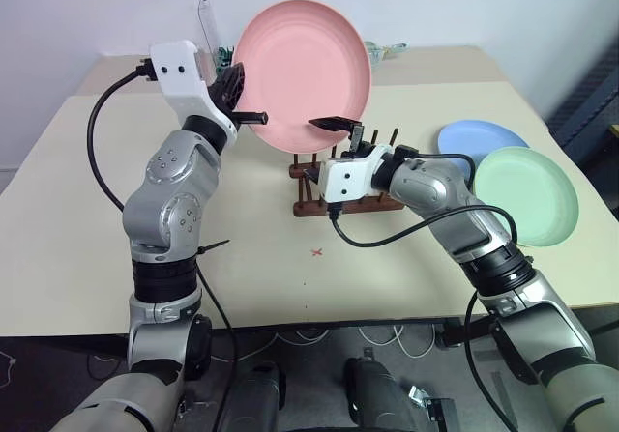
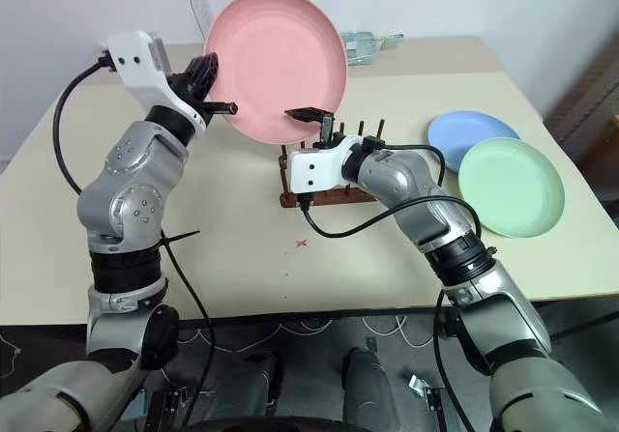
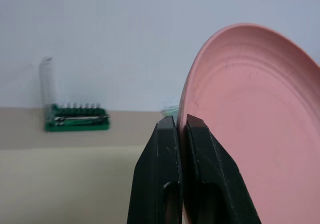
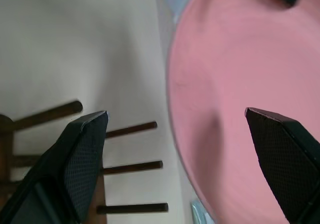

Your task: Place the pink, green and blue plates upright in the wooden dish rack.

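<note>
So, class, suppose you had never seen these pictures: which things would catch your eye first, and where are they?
First, the pink plate, held upright in the air above the wooden dish rack, pinched at its rim by the left gripper. Next, the right gripper, jaws wide open beside the plate's lower edge. Then the green plate overlapping the blue plate at the table's right.

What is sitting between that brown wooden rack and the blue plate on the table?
Nothing but bare table lies between the wooden rack and the blue plate in the right eye view; the right arm's forearm passes in front of part of that stretch.
</note>
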Robot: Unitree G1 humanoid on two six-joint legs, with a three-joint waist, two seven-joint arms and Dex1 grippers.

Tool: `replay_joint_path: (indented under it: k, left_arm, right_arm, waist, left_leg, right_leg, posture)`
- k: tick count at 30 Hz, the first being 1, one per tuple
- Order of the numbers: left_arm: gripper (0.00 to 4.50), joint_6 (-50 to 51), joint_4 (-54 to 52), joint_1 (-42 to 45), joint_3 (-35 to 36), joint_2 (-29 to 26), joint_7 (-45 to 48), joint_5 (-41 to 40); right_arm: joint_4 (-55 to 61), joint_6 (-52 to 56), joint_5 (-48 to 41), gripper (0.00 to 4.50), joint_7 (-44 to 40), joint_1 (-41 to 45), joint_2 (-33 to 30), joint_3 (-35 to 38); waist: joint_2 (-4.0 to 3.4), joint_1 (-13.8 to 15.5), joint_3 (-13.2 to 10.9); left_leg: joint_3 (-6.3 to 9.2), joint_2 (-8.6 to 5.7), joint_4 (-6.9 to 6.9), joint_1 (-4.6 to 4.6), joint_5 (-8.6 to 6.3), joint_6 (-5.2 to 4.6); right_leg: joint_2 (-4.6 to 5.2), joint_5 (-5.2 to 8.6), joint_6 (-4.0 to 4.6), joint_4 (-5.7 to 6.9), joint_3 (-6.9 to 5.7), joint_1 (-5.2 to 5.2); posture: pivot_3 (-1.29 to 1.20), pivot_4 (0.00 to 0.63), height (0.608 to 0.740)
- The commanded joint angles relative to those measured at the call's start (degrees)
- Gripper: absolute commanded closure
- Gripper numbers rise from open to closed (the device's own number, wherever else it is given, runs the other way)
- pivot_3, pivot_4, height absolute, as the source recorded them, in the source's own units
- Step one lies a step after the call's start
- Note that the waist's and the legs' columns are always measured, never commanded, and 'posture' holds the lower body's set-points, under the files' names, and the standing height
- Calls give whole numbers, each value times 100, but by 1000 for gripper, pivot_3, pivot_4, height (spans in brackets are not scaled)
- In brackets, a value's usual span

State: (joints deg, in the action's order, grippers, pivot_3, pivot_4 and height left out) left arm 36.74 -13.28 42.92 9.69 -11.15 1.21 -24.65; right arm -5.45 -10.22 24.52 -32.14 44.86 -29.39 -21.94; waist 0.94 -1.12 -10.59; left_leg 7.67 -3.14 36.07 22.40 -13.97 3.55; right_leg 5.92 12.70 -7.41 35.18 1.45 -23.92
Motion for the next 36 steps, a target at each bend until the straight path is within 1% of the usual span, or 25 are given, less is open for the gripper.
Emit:
replay_joint_path:
  k: [1, 4, 8, 9, 13, 14, 16, 19, 21, 22, 23, 24, 26, 28, 31, 33, 36]
  left_arm:
    - [4500, 23, -287, 95, -43, 8, 69, -64]
    - [4500, 60, -252, 96, -12, 41, 90, -87]
    - [4500, 106, -170, 116, 124, 130, 83, -199]
    - [4500, 107, -152, 116, 178, 182, 97, -272]
    - [3193, -16, -119, 149, 331, 298, 12, -293]
    - [2594, -85, -88, 192, 405, 327, -61, -281]
    - [1695, -252, 48, 330, 724, 423, -310, -366]
    - [1695, -461, 253, 466, 1074, 455, -617, -391]
    - [1695, -732, 566, 505, 1498, 151, -696, -347]
    - [1695, -807, 678, 488, 1611, 3, -674, -316]
    - [1695, -869, 760, 368, 1538, -245, -511, -156]
    - [1695, -917, 833, 129, 1440, -513, -151, -88]
    - [1695, -1051, 938, -246, 1244, -896, 393, -5]
    - [1695, -1214, 995, -614, 1004, -1231, 892, 130]
    - [1695, -932, 510, -1786, 537, -2003, 2557, -211]
    - [1695, -903, 229, -2213, 408, -2252, 3096, -397]
    - [1695, -968, -67, -2680, 177, -2500, 3652, -406]
  right_arm:
    - [16, -79, 123, 884, 156, 146, 68, 122]
    - [-6, -93, 170, 2286, 209, 156, 66, 183]
    - [20, -101, 210, 4356, 266, 142, 62, 215]
    - [35, -106, 223, 4469, 278, 129, 62, 224]
    - [91, -104, 279, 4500, 336, 71, 51, 275]
    - [103, -97, 285, 4500, 349, 61, 35, 291]
    - [107, -96, 278, 4500, 386, 51, -20, 354]
    - [109, -77, 238, 4500, 424, 33, -100, 459]
    - [196, 56, -181, 4500, 373, -45, -228, 897]
    - [248, 113, -385, 4500, 328, -85, -273, 1088]
    - [316, 207, -698, 4500, 197, -149, -317, 1310]
    - [526, 528, -1361, 4500, -127, -278, -311, 1632]
    - [894, 1180, -2368, 4500, -585, -463, -279, 2093]
    - [1252, 1910, -3160, 4500, -880, -582, -290, 2453]
    - [1888, 3857, -5376, 4500, -1175, -775, -354, 3473]
    - [2071, 4559, -6188, 4500, -1115, -875, -372, 3825]
    - [2176, 5098, -6752, 4500, -939, -1051, -335, 4041]
  waist:
    - [0, -2, 0]
    - [0, 10, 0]
    - [0, 13, 0]
    - [0, 10, 0]
    - [0, 16, 0]
    - [0, 17, 0]
    - [0, 24, 0]
    - [1, 13, 0]
    - [1, 19, 0]
    - [1, 16, 0]
    - [0, 14, 0]
    - [0, 7, 0]
    - [-1, 9, 0]
    - [-1, 12, 0]
    - [-4, 6, -1]
    - [-5, 11, -2]
    - [-5, 30, -2]
  left_leg:
    - [0, 0, 0, 0, 0, 0]
    - [0, 0, 1, 0, 0, 0]
    - [0, 0, 1, 0, 0, 0]
    - [0, 0, 1, 0, 0, 0]
    - [0, 0, 2, 0, 2, 3]
    - [0, 0, 3, 1, 2, 4]
    - [0, 0, 3, 1, 3, 4]
    - [0, 0, 1, 1, 2, 4]
    - [0, 0, 2, 0, 3, 4]
    - [0, 0, 2, 0, 3, 4]
    - [0, 0, 1, 0, 3, 4]
    - [0, 0, 0, 0, 3, 4]
    - [-2, 0, -3, 0, 1, 1]
    - [-2, 0, -5, 0, -2, -4]
    - [0, 1, -2, 0, -10, -19]
    - [0, 3, -6, 0, -16, -29]
    - [2, 5, -4, 0, -17, -31]
  right_leg:
    - [-1, 0, 0, 1, 0, 0]
    - [-1, 0, 0, 0, 1, 0]
    - [-1, 0, 0, 0, 1, 0]
    - [-1, 0, 0, 0, 1, 0]
    - [-1, 0, 0, 0, 1, 1]
    - [-1, 0, 0, 0, 1, 1]
    - [-1, 0, 0, -1, 1, 1]
    - [-1, 0, 0, -1, 1, 0]
    - [-1, 0, 0, -1, 1, 0]
    - [-1, 0, 0, -2, 1, 0]
    - [-1, 0, 0, -1, 1, 1]
    - [-1, 0, 0, -1, 2, 0]
    - [-1, 0, 0, -2, 3, 0]
    - [-1, 0, 0, -3, 3, 2]
    - [-1, 0, 2, -1, 3, 4]
    - [-1, 1, 4, -3, 4, 4]
    - [-1, 2, 7, -2, 2, 3]
  posture:
    - [0, 150, 740]
    - [0, 150, 740]
    - [0, 150, 740]
    - [0, 150, 740]
    - [0, 150, 740]
    - [0, 150, 740]
    - [0, 150, 740]
    - [0, 150, 740]
    - [0, 150, 740]
    - [0, 150, 740]
    - [0, 150, 740]
    - [0, 150, 740]
    - [0, 150, 740]
    - [0, 150, 740]
    - [0, 150, 740]
    - [0, 150, 740]
    - [0, 150, 740]
